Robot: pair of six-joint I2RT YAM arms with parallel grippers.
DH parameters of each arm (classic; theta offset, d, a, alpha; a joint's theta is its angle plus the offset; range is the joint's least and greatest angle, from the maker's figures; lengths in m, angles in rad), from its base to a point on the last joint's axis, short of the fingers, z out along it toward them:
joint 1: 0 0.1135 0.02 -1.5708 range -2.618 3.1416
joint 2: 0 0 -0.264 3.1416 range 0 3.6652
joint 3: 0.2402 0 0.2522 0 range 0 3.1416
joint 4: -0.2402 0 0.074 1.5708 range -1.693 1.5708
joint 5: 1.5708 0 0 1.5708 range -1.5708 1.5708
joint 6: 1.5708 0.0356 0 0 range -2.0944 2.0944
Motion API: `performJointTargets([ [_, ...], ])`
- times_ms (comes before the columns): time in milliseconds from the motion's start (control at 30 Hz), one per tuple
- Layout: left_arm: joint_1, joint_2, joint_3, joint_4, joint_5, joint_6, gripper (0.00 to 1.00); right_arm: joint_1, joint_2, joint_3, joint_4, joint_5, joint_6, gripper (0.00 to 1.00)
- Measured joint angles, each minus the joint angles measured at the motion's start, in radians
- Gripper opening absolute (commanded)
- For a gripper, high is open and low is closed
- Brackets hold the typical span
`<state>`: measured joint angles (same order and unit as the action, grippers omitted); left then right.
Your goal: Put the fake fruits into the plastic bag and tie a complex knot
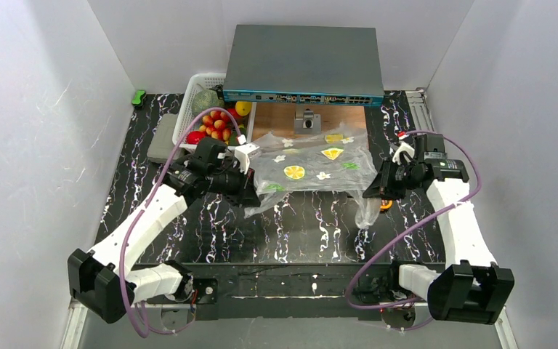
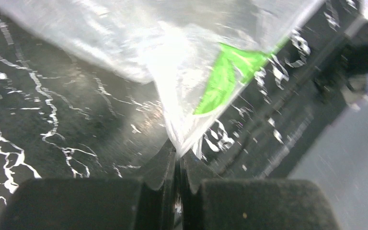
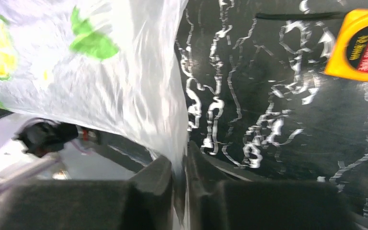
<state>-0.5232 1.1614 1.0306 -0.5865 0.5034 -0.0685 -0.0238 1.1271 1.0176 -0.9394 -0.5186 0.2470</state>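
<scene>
Pinching the plastic bag (image 1: 312,166), left gripper (image 2: 178,160) and right gripper (image 3: 178,167) clamp its film (fake fruits (image 1: 216,123) partly hidden).

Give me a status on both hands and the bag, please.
Left hand, right hand shut on plastic bag. Fake fruits unbagged, at white basket. Tape measure beside right hand.
</scene>
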Motion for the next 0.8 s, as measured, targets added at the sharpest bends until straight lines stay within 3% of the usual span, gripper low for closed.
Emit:
performJointTargets([
  [67, 0.002, 0.000, 0.016, -0.049, 0.127, -0.036, 0.00, -0.017, -0.008, 0.013, -0.026, -0.022, -0.045, 0.86],
  [100, 0.002, 0.000, 0.014, -0.062, 0.187, -0.074, 0.00, -0.021, -0.022, 0.019, -0.028, -0.024, -0.070, 0.97],
  [267, 0.002, -0.002, -0.047, 0.022, 0.370, -0.356, 0.00, -0.004, -0.169, 0.049, -0.029, 0.008, -0.198, 0.98],
  [367, 0.002, -0.002, -0.051, 0.086, 0.418, -0.493, 0.00, 0.019, -0.276, 0.100, -0.003, 0.015, -0.260, 0.85],
  [500, 0.002, 0.004, -0.038, 0.157, 0.466, -0.641, 0.00, 0.166, -0.381, 0.148, 0.111, -0.030, -0.313, 0.45],
  [567, 0.002, 0.018, -0.016, 0.183, 0.488, -0.690, 0.00, 0.274, -0.403, 0.158, 0.167, -0.038, -0.339, 0.31],
  [733, 0.002, 0.044, 0.047, 0.220, 0.522, -0.763, 0.00, 0.644, -0.342, 0.164, 0.304, 0.055, -0.383, 0.19],
  [767, 0.002, 0.045, 0.069, 0.228, 0.532, -0.782, 0.00, 0.809, -0.269, 0.164, 0.369, 0.128, -0.409, 0.15],
  [800, 0.002, 0.045, 0.071, 0.229, 0.533, -0.782, 0.00, 0.809, -0.269, 0.164, 0.369, 0.128, -0.409, 0.14],
])
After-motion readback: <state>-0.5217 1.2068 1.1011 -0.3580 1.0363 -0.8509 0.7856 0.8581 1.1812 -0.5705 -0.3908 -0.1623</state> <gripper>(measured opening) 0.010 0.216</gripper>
